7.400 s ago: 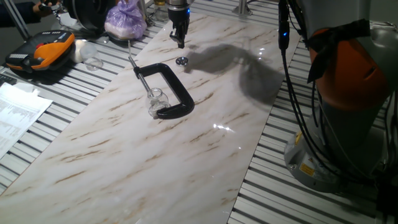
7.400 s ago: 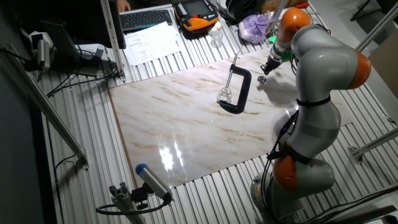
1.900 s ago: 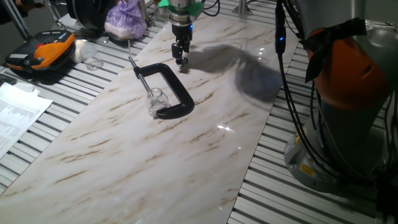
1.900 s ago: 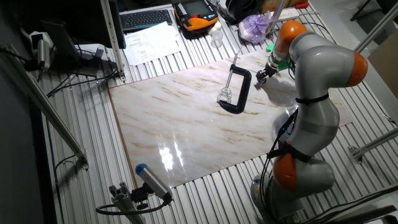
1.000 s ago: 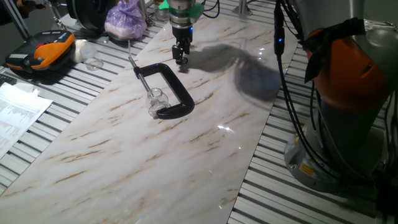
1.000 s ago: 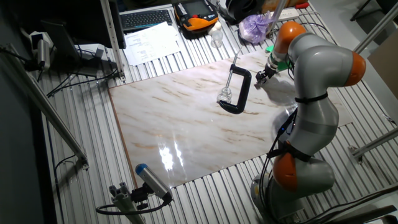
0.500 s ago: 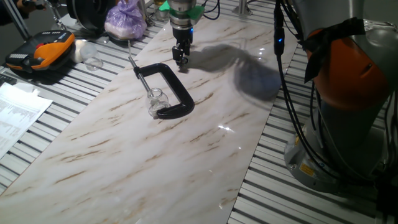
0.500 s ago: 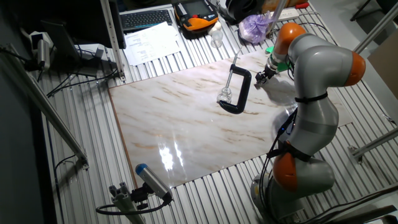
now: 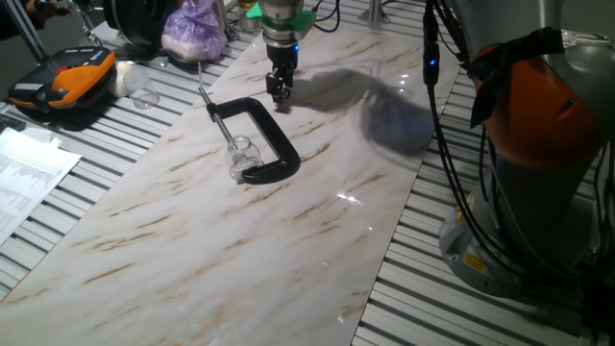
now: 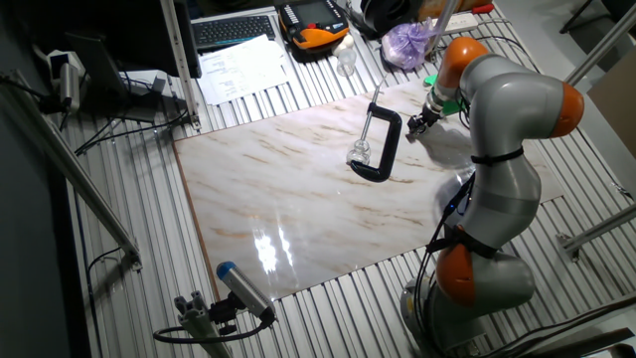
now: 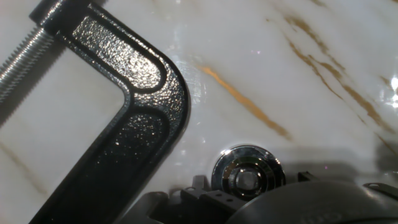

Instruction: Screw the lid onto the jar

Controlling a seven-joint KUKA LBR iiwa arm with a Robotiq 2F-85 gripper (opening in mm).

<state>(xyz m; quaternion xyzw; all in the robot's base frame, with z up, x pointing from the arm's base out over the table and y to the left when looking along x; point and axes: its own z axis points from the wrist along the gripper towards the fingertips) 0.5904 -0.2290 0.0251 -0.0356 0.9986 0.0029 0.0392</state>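
Tool (image 9: 280, 95) low over lid (image 11: 248, 175) — beside clamp (image 11: 134, 118).

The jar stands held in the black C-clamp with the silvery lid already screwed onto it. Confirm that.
Not so. The jar does stand in the black C-clamp, but its mouth is bare in one fixed view. The hand view shows the lid lying on the marble table beside the clamp's bend, under the claw.
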